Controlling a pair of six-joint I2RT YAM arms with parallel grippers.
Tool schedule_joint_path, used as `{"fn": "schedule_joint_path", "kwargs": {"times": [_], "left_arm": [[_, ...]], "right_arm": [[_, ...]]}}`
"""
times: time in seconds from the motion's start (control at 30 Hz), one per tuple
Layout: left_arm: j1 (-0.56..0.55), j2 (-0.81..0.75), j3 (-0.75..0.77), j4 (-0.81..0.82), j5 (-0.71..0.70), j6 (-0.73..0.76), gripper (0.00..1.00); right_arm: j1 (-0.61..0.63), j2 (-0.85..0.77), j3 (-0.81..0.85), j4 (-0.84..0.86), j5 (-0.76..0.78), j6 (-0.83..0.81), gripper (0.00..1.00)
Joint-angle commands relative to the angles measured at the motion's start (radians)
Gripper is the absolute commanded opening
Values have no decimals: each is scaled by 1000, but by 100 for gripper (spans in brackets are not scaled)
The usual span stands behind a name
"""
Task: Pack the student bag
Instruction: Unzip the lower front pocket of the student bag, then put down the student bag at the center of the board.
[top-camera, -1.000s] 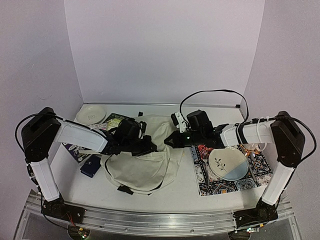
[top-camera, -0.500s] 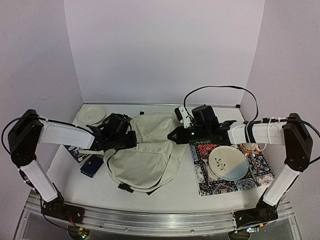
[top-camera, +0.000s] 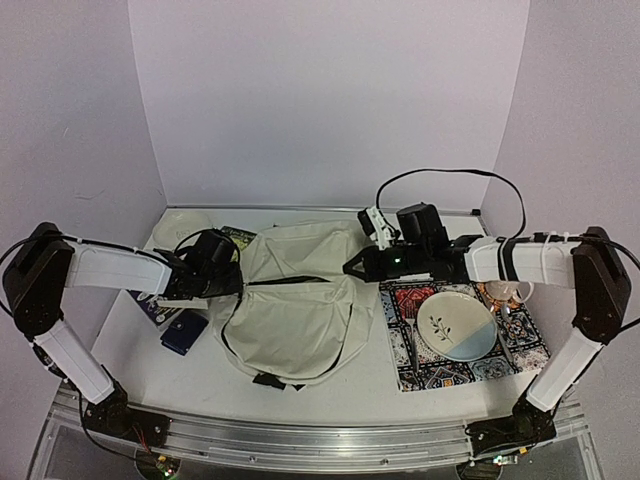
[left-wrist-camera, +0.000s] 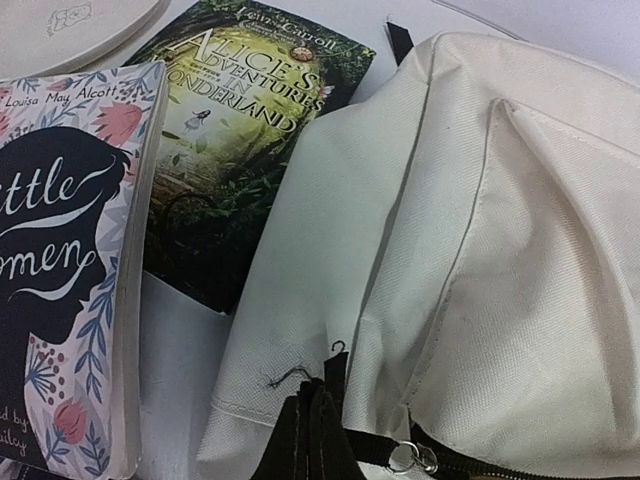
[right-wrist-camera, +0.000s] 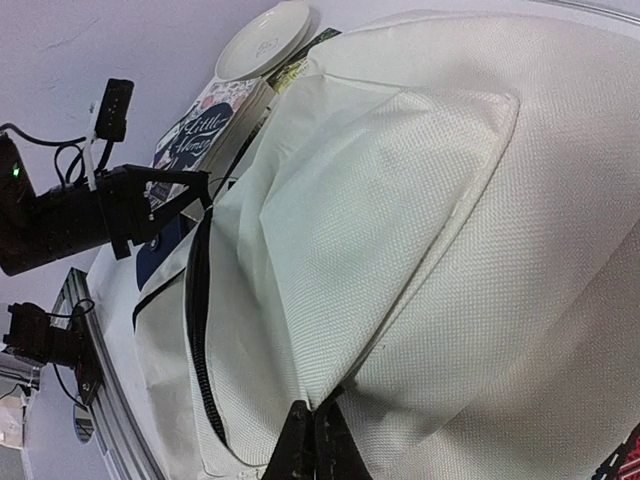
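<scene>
The student bag (top-camera: 295, 315), a big cream fabric backpack, lies spread flat mid-table with its dark zipper (top-camera: 290, 281) running across it. My left gripper (top-camera: 238, 283) is at the bag's left edge. In the left wrist view its jaws (left-wrist-camera: 318, 432) are shut on a black strap tab beside the zipper's metal ring (left-wrist-camera: 412, 458). My right gripper (top-camera: 351, 270) is at the bag's right side, and in the right wrist view its tips (right-wrist-camera: 318, 440) pinch a fold of the bag (right-wrist-camera: 420, 200). The bag's inside is hidden.
Two books, Little Women (left-wrist-camera: 70, 280) and Alice's Adventures in Wonderland (left-wrist-camera: 240, 150), lie left of the bag, partly under its edge. A white plate (top-camera: 180, 222) sits back left and a dark blue case (top-camera: 183, 332) front left. A patterned mat (top-camera: 505, 360) carrying a plate (top-camera: 455, 325) lies on the right.
Both grippers have moved apart, the left one leftward and the right one rightward, each still gripping the bag. The bag has been pulled wider and flatter between them.
</scene>
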Motion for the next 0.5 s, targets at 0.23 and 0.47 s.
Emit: {"fn": "schedule_joint_path", "kwargs": {"times": [0.23, 0.47], "left_arm": [[32, 19, 13, 108, 186, 70, 0], [32, -13, 44, 107, 274, 82, 17]], "right_arm": [[-22, 88, 71, -26, -11, -99, 0], [-19, 80, 82, -95, 67, -155, 13]]}}
